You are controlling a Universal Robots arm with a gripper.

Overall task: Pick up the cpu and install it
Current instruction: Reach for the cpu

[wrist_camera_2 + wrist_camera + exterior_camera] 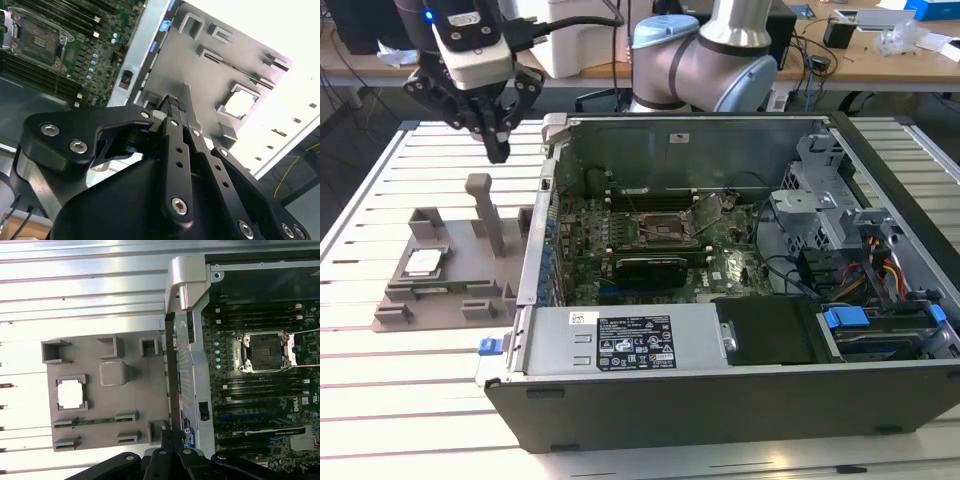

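1. The cpu (423, 262), a flat pale square, is lying in a recess of the matte grey plastic holder (450, 295) at the exterior view's left;
2. the black gripper (498, 150) is hanging above the holder's tall post (486, 212), its fingers pressing together on nothing;
3. the open metal computer case (720, 400) is showing a green board (725, 255) with a square socket (665, 228).

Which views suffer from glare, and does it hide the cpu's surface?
First wrist view: the cpu is blown out to plain white. Second wrist view: the table past the grey fixture is overexposed. Exterior view: glare on the table slats at the left, cpu surface visible.
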